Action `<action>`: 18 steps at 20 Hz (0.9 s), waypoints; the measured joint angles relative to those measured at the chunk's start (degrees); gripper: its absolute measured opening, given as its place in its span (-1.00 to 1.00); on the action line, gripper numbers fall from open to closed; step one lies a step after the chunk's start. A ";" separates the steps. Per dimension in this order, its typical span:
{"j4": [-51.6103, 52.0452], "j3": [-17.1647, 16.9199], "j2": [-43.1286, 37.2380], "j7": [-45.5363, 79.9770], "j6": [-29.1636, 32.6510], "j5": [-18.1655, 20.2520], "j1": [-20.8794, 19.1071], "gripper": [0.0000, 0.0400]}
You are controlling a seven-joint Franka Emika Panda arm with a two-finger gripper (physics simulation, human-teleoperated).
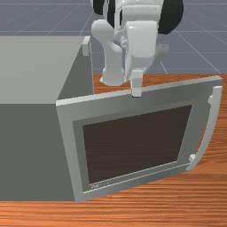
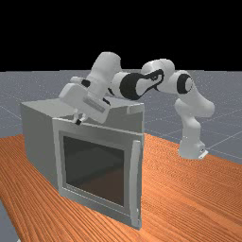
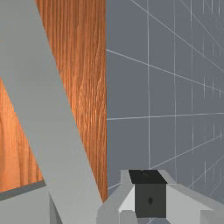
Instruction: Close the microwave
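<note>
Gripper at twelve o'clock on the open door in the front view, by its top edge on the outer-face side; placed, I judge, to push that face inwards. How far open it is, and whether it has hold of anything, I cannot tell.

Table of orange-brown wood, bearing the microwave. Grey microwave, at nine o'clock from its door in the front view. White and grey arm, its base at about two o'clock from the door in the far view, reaching across to get at the outer face. Door standing out from the body; it seems hinged along its nine o'clock side in the front view, so a push nearer three o'clock should turn it more easily. Pushing this high, I could slip over the edge. Dark window in the door's middle, for looking in. Bowed handle at three o'clock, meant for pulling; a push can do without it.

Counted: one table, one microwave, one arm, one door, one window, one handle, one gripper, and two handle mounts, at two and four o'clock.
</note>
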 joint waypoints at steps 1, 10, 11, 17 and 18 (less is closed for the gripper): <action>-0.02 0.00 0.03 0.00 0.00 0.00 0.00 -1.00; -3.61 0.01 -0.26 0.11 5.31 -0.22 -0.01 -1.00; -3.83 0.02 -0.29 0.11 5.78 -0.24 0.00 -1.00; -4.38 0.24 -1.78 -0.11 2.20 -0.28 -0.04 -1.00; -7.64 0.25 -3.58 -0.07 3.92 -0.48 0.04 -1.00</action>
